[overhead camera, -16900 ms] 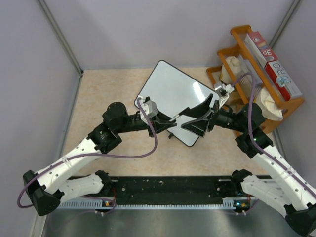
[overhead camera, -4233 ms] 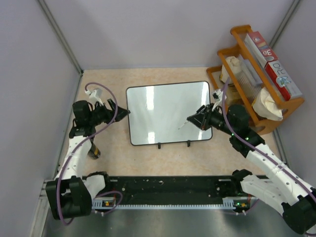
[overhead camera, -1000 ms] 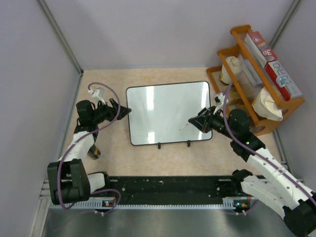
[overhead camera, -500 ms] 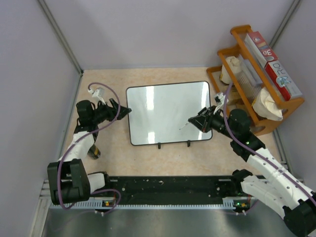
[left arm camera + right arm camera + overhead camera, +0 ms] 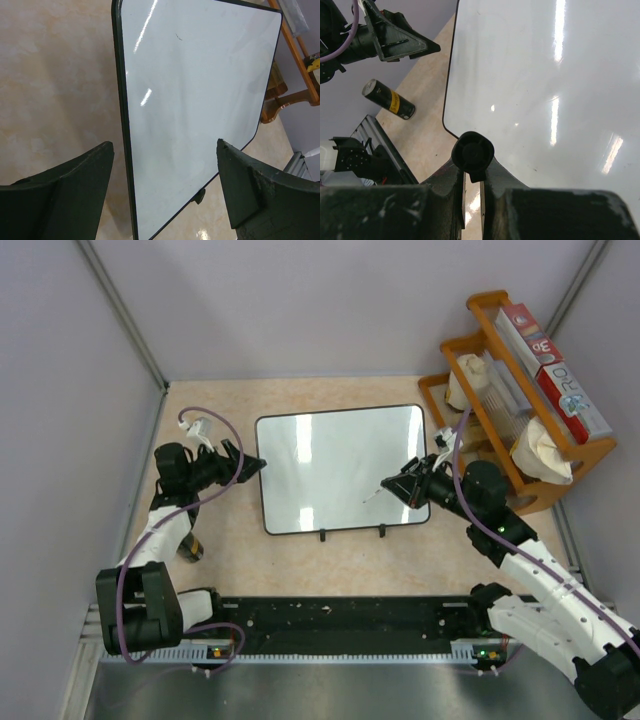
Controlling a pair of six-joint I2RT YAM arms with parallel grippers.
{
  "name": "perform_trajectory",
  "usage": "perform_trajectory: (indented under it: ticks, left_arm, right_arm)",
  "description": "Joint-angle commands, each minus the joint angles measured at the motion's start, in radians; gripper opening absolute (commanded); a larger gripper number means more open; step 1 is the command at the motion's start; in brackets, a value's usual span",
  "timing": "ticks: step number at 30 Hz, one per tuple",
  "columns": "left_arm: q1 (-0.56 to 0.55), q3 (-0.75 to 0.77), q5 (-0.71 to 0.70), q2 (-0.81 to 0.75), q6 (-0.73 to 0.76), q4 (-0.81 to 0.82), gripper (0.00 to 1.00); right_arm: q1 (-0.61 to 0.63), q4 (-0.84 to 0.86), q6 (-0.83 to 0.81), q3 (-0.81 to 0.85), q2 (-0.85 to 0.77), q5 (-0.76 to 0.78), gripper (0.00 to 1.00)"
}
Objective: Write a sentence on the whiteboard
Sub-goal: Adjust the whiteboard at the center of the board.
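The whiteboard lies flat on the beige table, glossy white with a thin black frame and small black feet on its near edge. Apart from a tiny faint mark, its surface is blank. My left gripper hovers at the board's left edge, open, with nothing gripped. My right gripper is over the board's right part, shut on a black marker. The marker points down-left toward the board. Its tip does not touch the board.
A short black cylinder with a yellow band stands on the table left of the board, also visible in the right wrist view. A wooden rack holding boxes and cloth stands at the right. Grey walls close in on both sides.
Nothing has moved over the last second. Much earlier the board lay turned diagonally with both grippers at it; it now lies square, with the left arm off to its left.
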Motion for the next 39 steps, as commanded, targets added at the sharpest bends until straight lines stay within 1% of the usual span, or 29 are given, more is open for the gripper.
perform_trajectory:
  ticks: [1, 13, 23, 24, 30, 33, 34, 36, 39]
  left_arm:
    - [0.004, -0.005, -0.005, -0.014, 0.009, 0.026, 0.87]
    - [0.006, 0.003, -0.016, -0.005, 0.010, 0.014, 0.87]
    - [0.006, 0.047, -0.016, 0.068, -0.005, 0.024, 0.86]
    - [0.004, 0.049, -0.022, 0.081, -0.011, 0.049, 0.86]
    - [0.006, 0.073, 0.055, 0.207, -0.080, 0.230, 0.85]
    - [0.004, 0.104, 0.105, 0.283, -0.102, 0.306, 0.85]
    - [0.004, 0.137, 0.128, 0.327, -0.097, 0.326, 0.84]
    - [0.006, 0.173, 0.177, 0.375, -0.102, 0.342, 0.83]
    - [0.004, 0.207, 0.248, 0.447, -0.157, 0.472, 0.81]
  right_arm:
    - [-0.008, 0.044, 0.006, -0.005, -0.001, -0.013, 0.00]
    - [-0.008, 0.044, 0.005, -0.011, -0.007, -0.013, 0.00]
    - [-0.008, 0.043, 0.004, -0.010, 0.001, -0.011, 0.00]
    - [-0.006, 0.047, 0.005, -0.013, 0.004, -0.011, 0.00]
    - [-0.008, 0.054, 0.006, -0.013, 0.019, -0.017, 0.00]
    - [-0.008, 0.051, 0.005, -0.008, 0.017, -0.013, 0.00]
    - [-0.009, 0.047, 0.005, -0.007, 0.019, -0.011, 0.00]
    - [-0.008, 0.046, 0.003, -0.002, 0.019, -0.008, 0.00]
    - [-0.008, 0.043, 0.003, 0.002, 0.025, -0.005, 0.00]
